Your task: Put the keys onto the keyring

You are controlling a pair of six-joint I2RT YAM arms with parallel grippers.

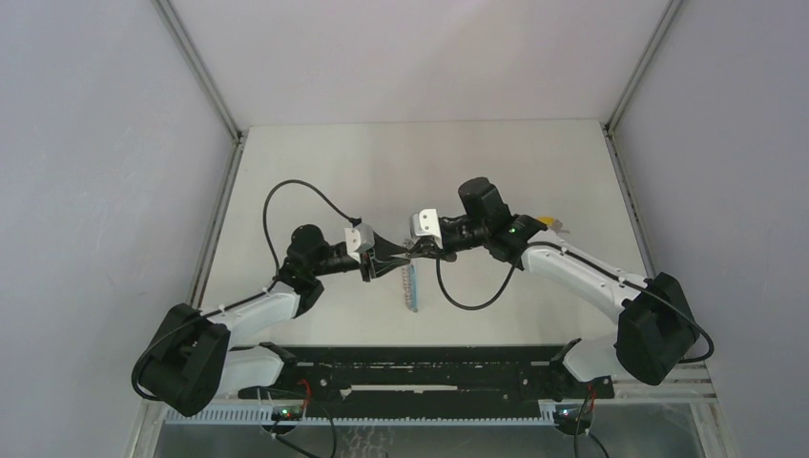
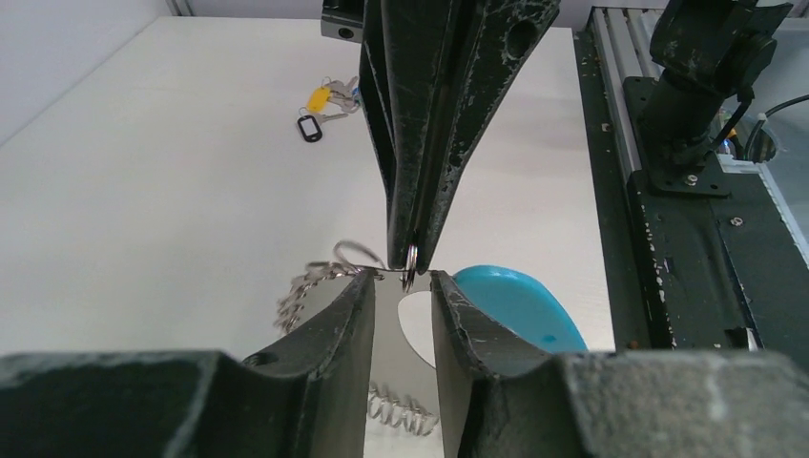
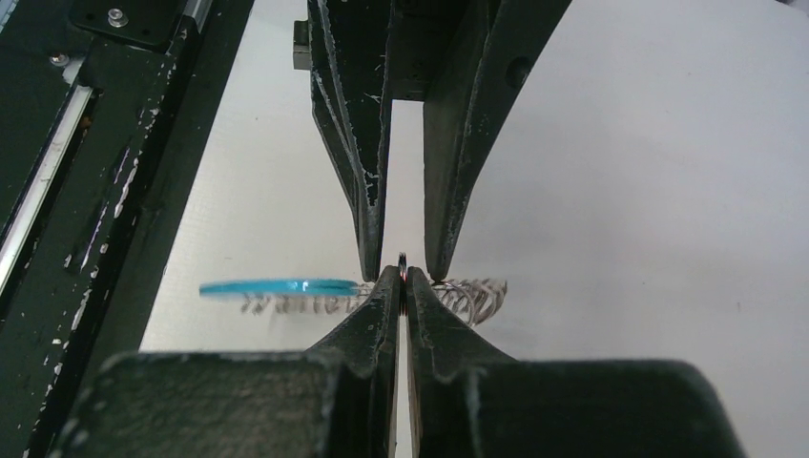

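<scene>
— Is it bright?
— Yes. Soft light from above falls evenly on the white surface (image 1: pixel 401 162). Shadows are pale.
— Anything fuzzy?
— The close part of the left hand (image 2: pixel 403 279) looks blurry. The blue band on the keyring (image 3: pixel 281 285) shines a bit.

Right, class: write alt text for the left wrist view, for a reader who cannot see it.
The right gripper, jaws shut, pinches a small metal ring just above the gap between the open jaws of the left gripper. A silvery chain and a blue tag show beside the ring; a bunch of keys lies farther back on the white table.
</scene>
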